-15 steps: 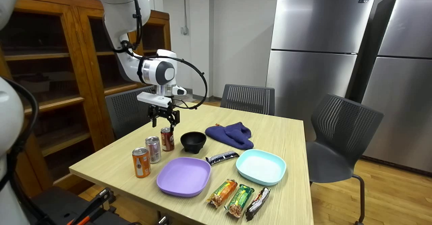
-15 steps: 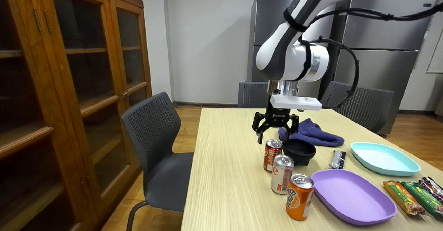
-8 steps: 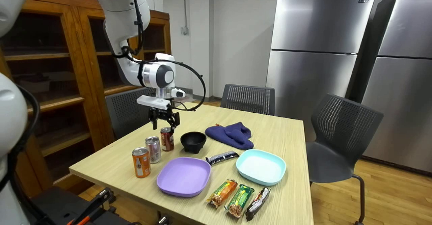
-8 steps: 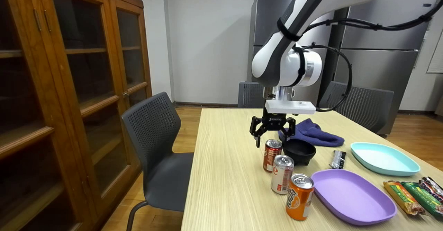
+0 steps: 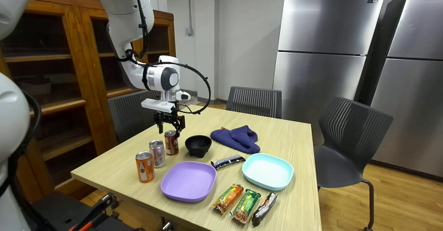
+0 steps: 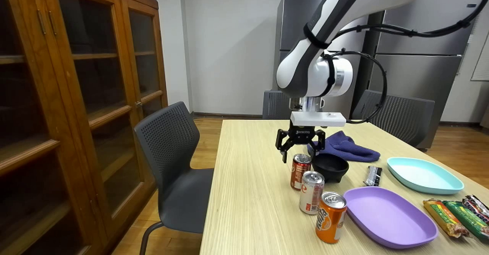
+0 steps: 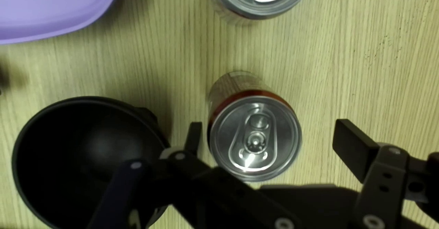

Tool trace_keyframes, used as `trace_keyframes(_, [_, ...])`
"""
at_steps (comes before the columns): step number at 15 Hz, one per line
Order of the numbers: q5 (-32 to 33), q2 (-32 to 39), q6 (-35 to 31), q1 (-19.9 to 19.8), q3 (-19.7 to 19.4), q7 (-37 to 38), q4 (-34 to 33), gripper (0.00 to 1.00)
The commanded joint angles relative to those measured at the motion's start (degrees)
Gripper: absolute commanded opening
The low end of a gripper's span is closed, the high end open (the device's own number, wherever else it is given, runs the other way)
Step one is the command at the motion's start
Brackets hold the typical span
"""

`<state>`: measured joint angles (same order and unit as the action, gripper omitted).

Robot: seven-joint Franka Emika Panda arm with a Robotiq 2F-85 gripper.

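Observation:
My black gripper hangs over the red can with its fingers spread wide. From above, in the wrist view, that can's silver lid lies between the two fingers. It sits close to the left finger, while a wider gap parts it from the right finger. Nothing is gripped. The black bowl stands right beside the can, on the left finger's side, partly covered by that finger in the wrist view. A silver can and an orange can stand upright in a row with the red one.
A purple plate, a turquoise plate and a dark wrapped bar share the wooden table. Several wrapped snacks lie near its front edge. Behind the bowl is a crumpled blue cloth. Grey chairs surround the table.
The gripper has come down a little towards the red can and shifted slightly left in an exterior view, slowing over the last half second. Its fingers stay spread; the table's objects have not moved.

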<state>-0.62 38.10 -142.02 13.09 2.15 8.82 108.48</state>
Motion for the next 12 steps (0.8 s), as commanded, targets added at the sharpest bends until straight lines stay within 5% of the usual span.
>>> trace_keyframes(1, [1.44,0.09,1.30,0.88,-0.65,2.66,-1.40,0.66])
trace_keyframes(5, [1.68,-0.80,1.63,1.02,-0.89,2.98,-0.80,0.38])
trace_keyframes(12, [0.74,-5.72,2.51,0.50,0.05,2.37,1.52,0.38])
